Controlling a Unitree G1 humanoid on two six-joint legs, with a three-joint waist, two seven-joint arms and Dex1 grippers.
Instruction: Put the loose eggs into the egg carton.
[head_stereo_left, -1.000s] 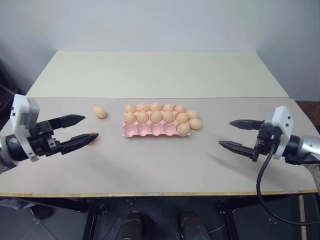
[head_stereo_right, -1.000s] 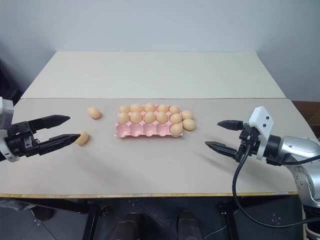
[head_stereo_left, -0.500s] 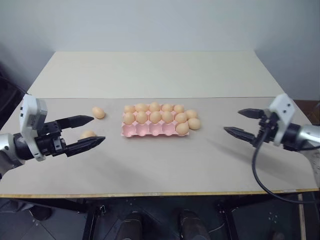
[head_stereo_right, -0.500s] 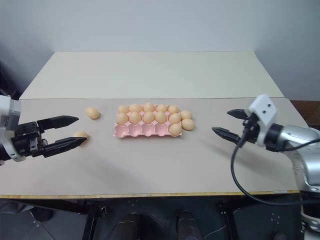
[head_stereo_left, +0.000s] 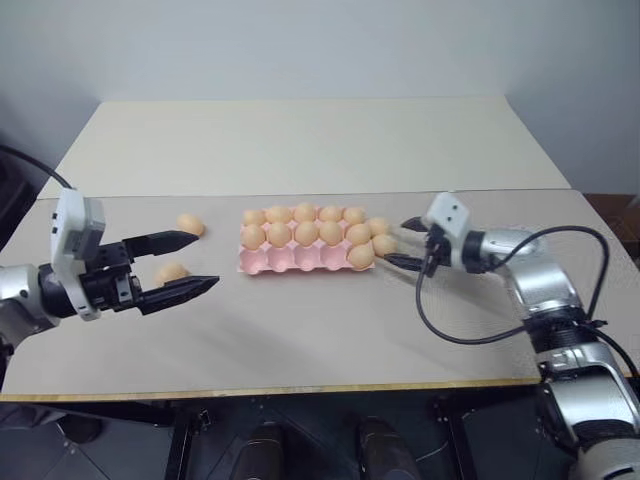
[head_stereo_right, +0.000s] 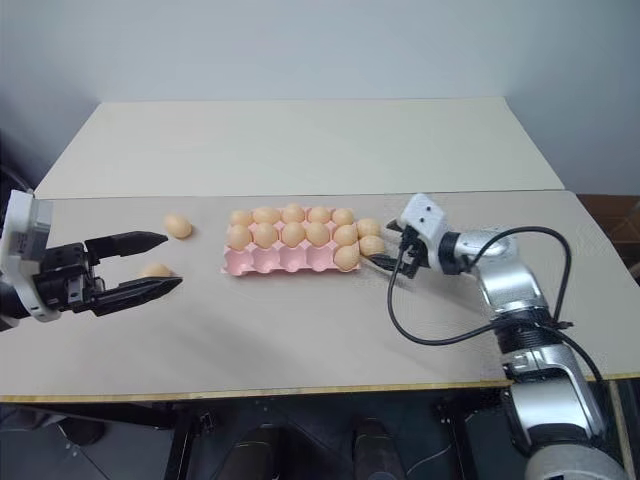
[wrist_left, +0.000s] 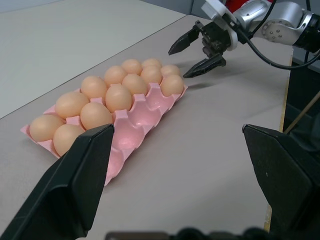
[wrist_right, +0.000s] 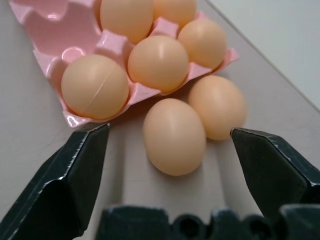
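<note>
Reaching with my right gripper (head_stereo_left: 396, 245) wide open and empty, I have two loose eggs (wrist_right: 174, 136) just before it, beside the carton (head_stereo_left: 300, 260). My left gripper (head_stereo_left: 195, 264) hangs open near another egg (head_stereo_left: 171, 272).

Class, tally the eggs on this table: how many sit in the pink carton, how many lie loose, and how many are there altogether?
Eggs in the egg carton: 11
Loose eggs: 4
Total: 15
</note>
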